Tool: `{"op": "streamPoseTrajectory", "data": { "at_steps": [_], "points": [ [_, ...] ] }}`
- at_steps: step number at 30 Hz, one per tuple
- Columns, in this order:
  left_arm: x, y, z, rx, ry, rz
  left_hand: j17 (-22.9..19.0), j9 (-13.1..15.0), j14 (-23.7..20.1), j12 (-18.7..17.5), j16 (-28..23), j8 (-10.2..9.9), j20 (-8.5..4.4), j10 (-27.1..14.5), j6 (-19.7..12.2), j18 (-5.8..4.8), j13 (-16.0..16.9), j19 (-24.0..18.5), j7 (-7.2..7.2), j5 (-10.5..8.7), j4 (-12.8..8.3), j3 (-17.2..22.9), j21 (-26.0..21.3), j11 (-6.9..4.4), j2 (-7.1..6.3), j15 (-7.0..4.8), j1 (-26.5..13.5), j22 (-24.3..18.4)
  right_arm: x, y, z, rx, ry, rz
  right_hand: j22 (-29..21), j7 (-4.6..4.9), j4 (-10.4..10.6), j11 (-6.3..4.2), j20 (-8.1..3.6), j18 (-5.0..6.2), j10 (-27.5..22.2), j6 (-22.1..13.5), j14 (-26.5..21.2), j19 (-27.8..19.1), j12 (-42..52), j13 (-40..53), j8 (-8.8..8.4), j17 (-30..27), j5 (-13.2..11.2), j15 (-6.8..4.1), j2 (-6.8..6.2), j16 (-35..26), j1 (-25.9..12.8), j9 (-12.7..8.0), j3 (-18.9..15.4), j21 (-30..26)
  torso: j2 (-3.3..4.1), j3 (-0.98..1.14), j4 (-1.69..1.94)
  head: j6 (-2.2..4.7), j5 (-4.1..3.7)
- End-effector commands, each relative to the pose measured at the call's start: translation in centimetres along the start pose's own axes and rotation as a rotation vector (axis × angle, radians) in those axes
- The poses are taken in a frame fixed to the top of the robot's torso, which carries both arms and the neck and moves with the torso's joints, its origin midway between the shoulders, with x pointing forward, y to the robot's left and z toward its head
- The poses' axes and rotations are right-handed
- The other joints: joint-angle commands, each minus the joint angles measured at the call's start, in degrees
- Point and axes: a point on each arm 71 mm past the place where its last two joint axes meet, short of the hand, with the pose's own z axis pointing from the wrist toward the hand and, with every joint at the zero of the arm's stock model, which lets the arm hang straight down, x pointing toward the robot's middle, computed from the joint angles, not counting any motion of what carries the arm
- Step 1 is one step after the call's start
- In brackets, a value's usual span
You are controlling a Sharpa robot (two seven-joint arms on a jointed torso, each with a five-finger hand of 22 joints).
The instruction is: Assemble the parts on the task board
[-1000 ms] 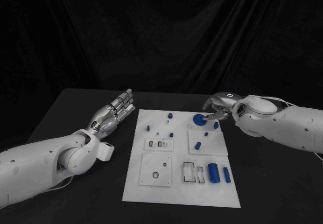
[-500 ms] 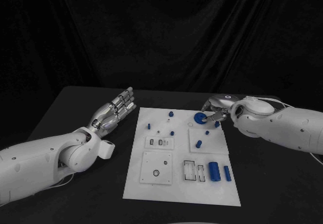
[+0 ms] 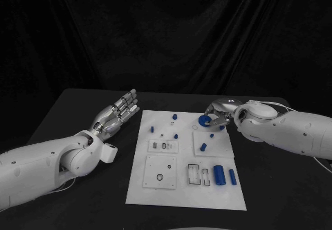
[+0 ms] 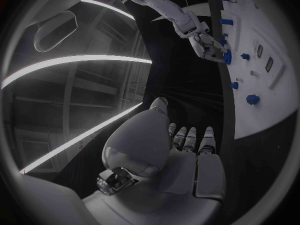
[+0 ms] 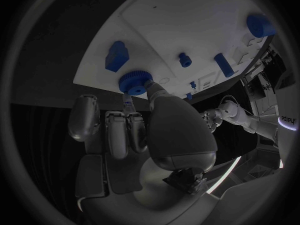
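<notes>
I see the right hand (image 3: pixel 220 116) pinching the blue round part (image 5: pixel 135 81) at the task board's (image 3: pixel 181 191) far right corner; the right wrist view confirms finger contact. Left hand (image 3: pixel 116 115) flat, fingers apart, holding nothing, beside the board.

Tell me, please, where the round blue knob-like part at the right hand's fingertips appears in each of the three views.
Head view: the round blue part is at the task board's far right, at the right hand.
Left wrist view: it is at the right hand's fingertips, at the board's edge.
Right wrist view: it is just beyond the fingertips, at the board's edge.
Shared landmark: the right hand.
</notes>
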Motion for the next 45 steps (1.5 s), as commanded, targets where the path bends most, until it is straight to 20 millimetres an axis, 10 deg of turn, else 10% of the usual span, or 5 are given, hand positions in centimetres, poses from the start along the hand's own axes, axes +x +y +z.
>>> {"op": "streamPoseTrajectory", "data": {
  "at_steps": [1, 6, 12, 24, 45],
  "points": [
    [0.1, -0.3, 0.1, 0.027, 0.015, -0.009, -0.09, 0.06, -0.03, -0.20, -0.21, 0.00, 0.37, 0.10, 0.12, 0.99, -0.06, 0.14, 0.62, 0.23, -0.05, 0.46, -0.20, 0.33, 0.17, 0.27, 0.58, -0.10, 1.0, 0.2, 0.0, -0.007, 0.028, 0.001, 0.12, 0.00, -0.17, -0.36, -0.19, -0.98, 6.26, 0.55, 6.10, 0.05, 0.14, 15.07, 0.31, 15.07, 1.05, -0.42, 0.07, 0.15, 0.65, 0.17, 0.29, 0.04, -0.01, 0.00, 0.00, -0.01, 0.15],
    [0.1, -0.2, 0.1, 0.021, 0.015, -0.009, -0.09, 0.07, -0.03, -0.20, -0.21, 0.02, 0.44, 0.10, 0.22, 1.00, -0.06, 0.14, 1.33, 0.22, -0.14, 0.65, -0.20, 0.32, 0.19, 0.33, 0.65, -0.10, 1.4, 0.4, 0.1, -0.017, 0.031, 0.003, 0.41, -0.50, -0.07, -0.74, -0.42, -0.95, 6.26, 1.76, 6.10, -0.02, 0.14, 15.07, 0.68, 15.07, 4.14, -0.69, 0.22, 0.15, 0.25, 0.88, 0.96, -0.01, -0.01, -0.01, 0.00, -0.09, 0.23],
    [0.0, -0.2, 0.1, 0.017, 0.014, -0.008, -0.09, 0.08, -0.03, -0.20, -0.21, 0.02, 0.46, 0.10, 0.24, 1.00, -0.06, 0.14, 1.57, 0.23, -0.17, 0.71, -0.20, 0.38, 0.21, 0.32, 0.66, -0.10, 1.5, 0.6, 0.1, -0.030, 0.025, 0.004, 0.87, -2.66, 0.04, -2.53, -1.64, -0.92, 6.26, 6.44, 6.10, -0.18, 0.14, 15.07, 3.13, 15.07, 13.26, -2.13, 0.87, 0.15, -0.46, 3.89, 3.34, -0.21, -0.03, 0.00, 0.08, -0.07, 0.26],
    [-0.1, 0.0, 0.1, 0.005, 0.020, -0.013, -0.09, 0.22, -0.03, -0.20, -0.21, 0.19, 0.71, 0.10, 1.15, 1.02, -0.06, 0.14, 3.64, 0.29, -0.51, 1.29, -0.20, 0.22, 0.21, 0.41, 0.83, -0.10, 1.2, 0.8, -0.4, -0.065, -0.024, 0.014, 1.96, -0.99, -2.86, -0.39, -0.63, -1.19, 6.26, 9.13, 6.10, 0.48, 0.14, 15.07, 6.41, 15.07, 8.10, -0.61, -0.07, 0.15, 1.39, 9.29, 4.29, 0.15, -0.02, -0.02, 0.05, 0.03, 0.53],
    [0.0, 0.0, 0.2, -0.004, 0.028, -0.018, -0.09, 0.25, -0.03, -0.20, -0.21, 0.22, 1.16, 0.10, 1.42, 1.02, -0.06, 0.14, 4.18, 0.52, -0.99, 1.72, -0.20, 0.40, 0.10, 0.97, 1.09, -0.10, -2.9, 6.9, -0.5, -0.240, -0.107, 0.037, 3.16, -1.55, -2.86, -0.86, -0.72, -1.40, 6.26, 9.21, 6.10, 1.55, 0.14, 15.07, 8.30, 15.07, 4.70, -0.97, 0.03, 0.15, 1.38, 12.42, 4.07, 1.14, 0.00, -0.03, 0.02, 0.18, 0.63]
  ]
}}
